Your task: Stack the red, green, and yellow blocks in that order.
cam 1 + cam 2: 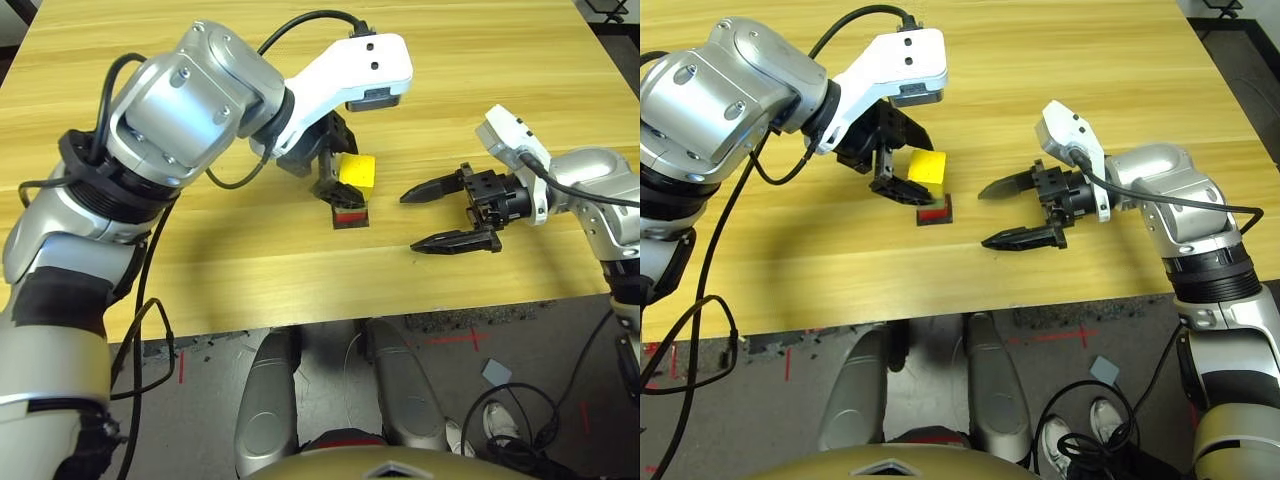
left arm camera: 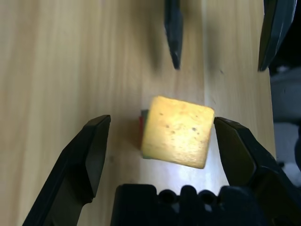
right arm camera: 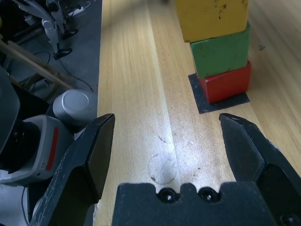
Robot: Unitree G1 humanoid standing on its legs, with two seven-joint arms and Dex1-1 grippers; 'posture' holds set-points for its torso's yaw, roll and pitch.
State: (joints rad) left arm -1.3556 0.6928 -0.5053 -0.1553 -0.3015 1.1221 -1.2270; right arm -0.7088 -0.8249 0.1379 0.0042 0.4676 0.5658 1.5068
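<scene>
My head's stereo pair looks forward and steeply down over my silver forearms, both eyes sharing the tabletop and block stack (image 1: 357,176). My left wrist cam peers down on the stack from close above; my right one, also close, looks at its side, slightly from above.

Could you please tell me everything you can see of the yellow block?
The yellow block is a small matte cube, bright yellow, with dark specks or scuffs on its faces. It sits upright as the top of the stack, directly on the green block, slightly out of line with it. The open fingers of the left tool stand on either side of it; whether one touches it, I cannot tell.
</scene>
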